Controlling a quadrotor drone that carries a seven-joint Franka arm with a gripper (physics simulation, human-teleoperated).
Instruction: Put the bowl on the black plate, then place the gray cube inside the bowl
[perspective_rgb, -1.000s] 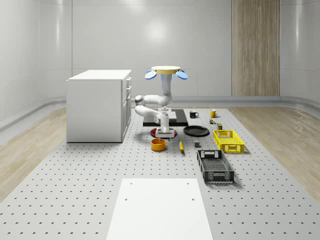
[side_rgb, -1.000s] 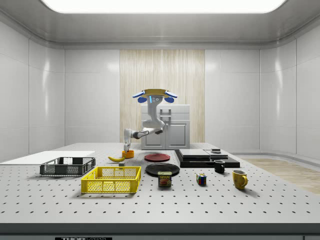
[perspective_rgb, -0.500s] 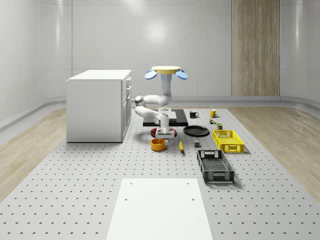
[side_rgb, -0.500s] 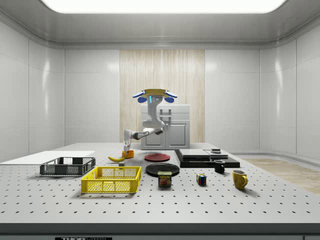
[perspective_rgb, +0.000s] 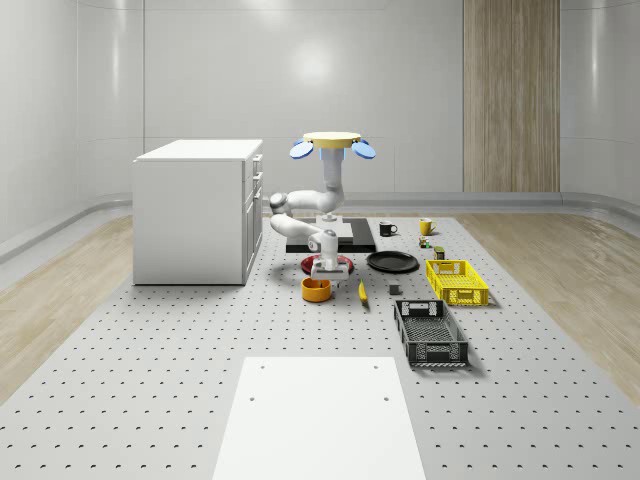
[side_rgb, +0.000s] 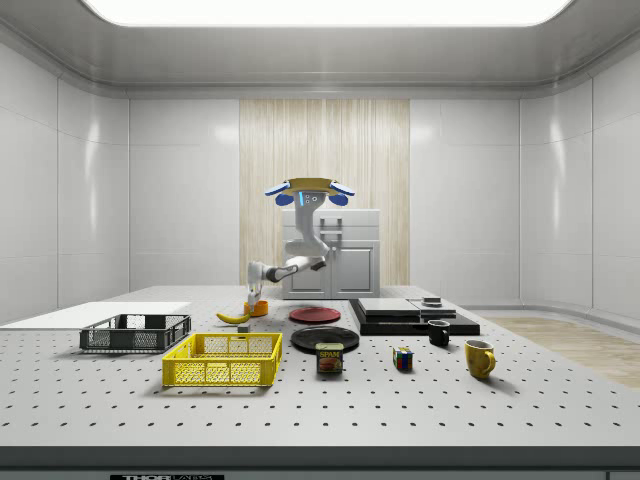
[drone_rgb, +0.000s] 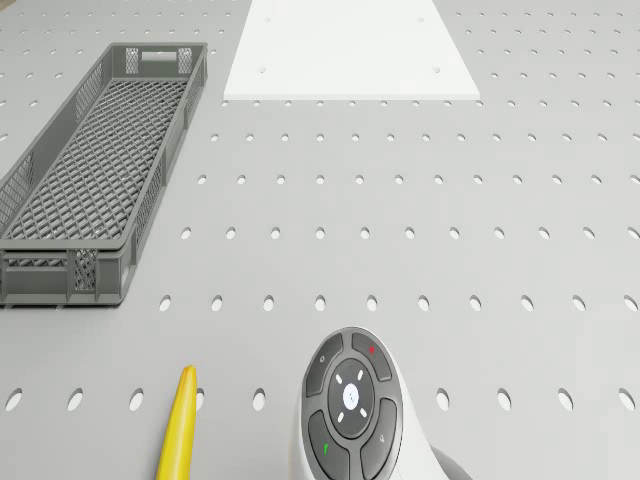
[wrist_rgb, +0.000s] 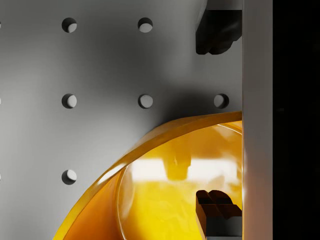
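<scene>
Orange bowl (wrist_rgb: 165, 200) rim between open fingers (wrist_rgb: 215, 205)

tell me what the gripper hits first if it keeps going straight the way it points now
Most likely the orange bowl. The gripper points down just above it on the table, while the drone hovers higher up. In the wrist view one finger is over the bowl's inside, the other outside its rim; depth is unclear.

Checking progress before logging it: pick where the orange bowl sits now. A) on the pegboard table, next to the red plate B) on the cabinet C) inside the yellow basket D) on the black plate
A: the bowl rests on the table just in front of the red plate, apart from the black plate, with the hand right over it.
</scene>
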